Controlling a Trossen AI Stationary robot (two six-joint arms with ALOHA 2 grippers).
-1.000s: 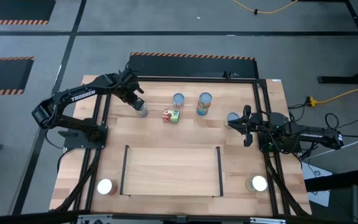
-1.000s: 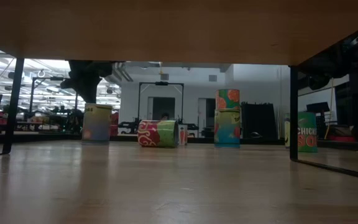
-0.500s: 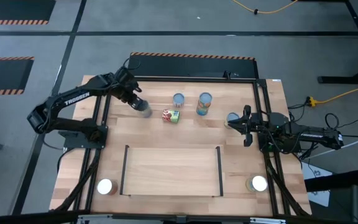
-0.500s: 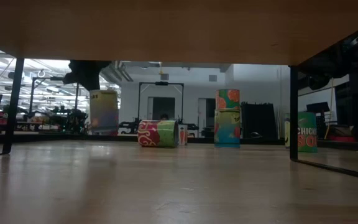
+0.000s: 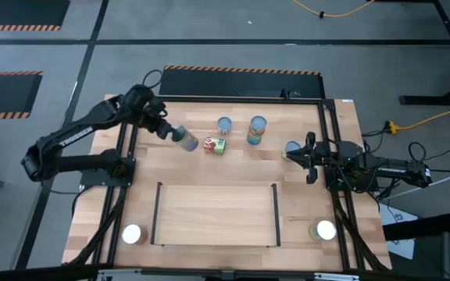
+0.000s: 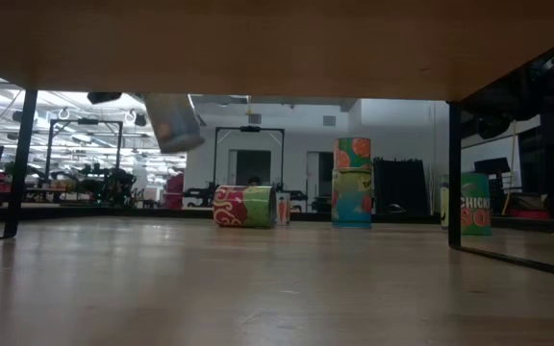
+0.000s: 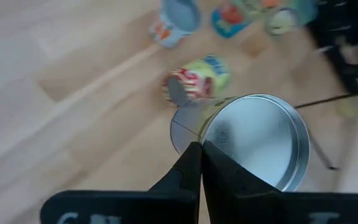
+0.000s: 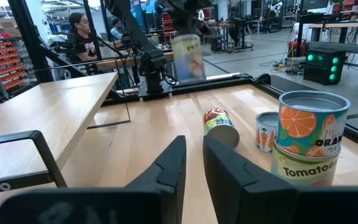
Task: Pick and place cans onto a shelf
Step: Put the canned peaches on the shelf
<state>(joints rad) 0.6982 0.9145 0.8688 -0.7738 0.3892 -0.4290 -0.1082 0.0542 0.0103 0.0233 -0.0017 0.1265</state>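
My left gripper (image 5: 172,133) is shut on a grey-blue can (image 5: 184,139), which hangs tilted above the far left of the table (image 6: 174,123). A red, green and yellow can (image 5: 215,146) lies on its side just right of it. Farther right, a small can (image 5: 224,125) stands upright beside two stacked cans (image 5: 257,129). Another can (image 5: 292,148) stands by my right gripper (image 5: 311,160), which waits at the table's right with a narrow gap between its fingers (image 8: 193,165). The shelf (image 5: 216,215) lies toward the near edge. My left gripper pinches the can's top rim (image 7: 211,127) between its two fingers (image 7: 191,168), at the edge of the silvery lid (image 7: 257,140). The fingers slant down from the table's left. The can is lifted clear of the table and tilted, its bottom toward the lying can.
Two more cans stand at the near corners, one left (image 5: 133,234) and one right (image 5: 326,230) of the shelf. Black frame rails (image 5: 123,179) run along the table's sides. A person sits in the room beyond the table (image 8: 79,34).
My left gripper has risen and gone a little toward the table's right, tipping as it went. The can, which stood upright on the table, is now lifted clear and tilted. My right arm kept still.
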